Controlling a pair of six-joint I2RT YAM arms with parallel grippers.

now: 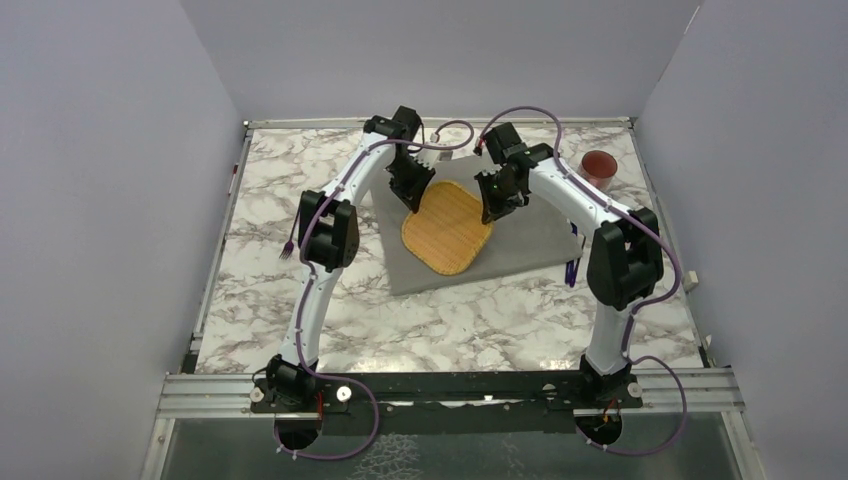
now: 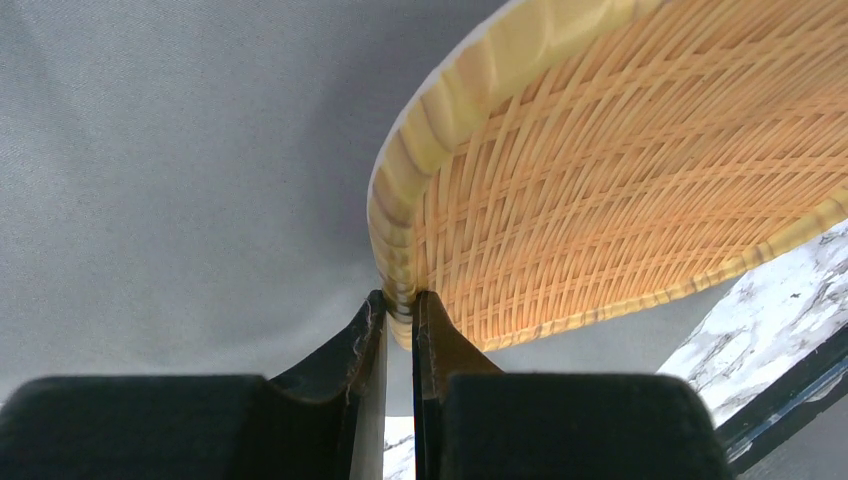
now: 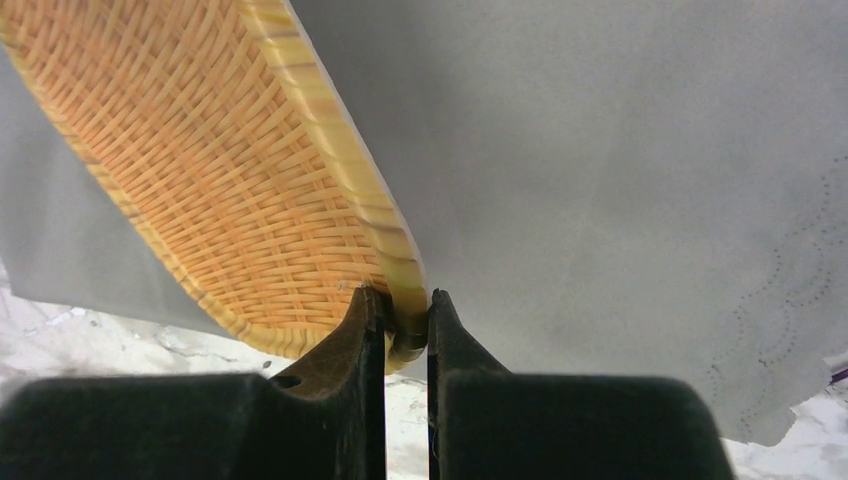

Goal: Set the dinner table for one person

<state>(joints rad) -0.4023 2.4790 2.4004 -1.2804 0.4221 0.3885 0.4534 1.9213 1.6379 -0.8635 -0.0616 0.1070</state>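
The counter [image 1: 300,310] is a roughly square, white-and-grey veined marble top with metal edging. A grey cloth placemat [image 1: 530,245] lies on it past the middle, turned at an angle to the edges. A reddish-brown cup [image 1: 599,168] stands upright near the far right corner. A purple fork [image 1: 290,247] lies towards the left edge, and another purple utensil [image 1: 571,270] lies at the placemat's right edge

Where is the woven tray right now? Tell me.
The woven tray is central in the top view, over the grey placemat, its rim pinched by the left gripper and the right gripper on opposite sides.
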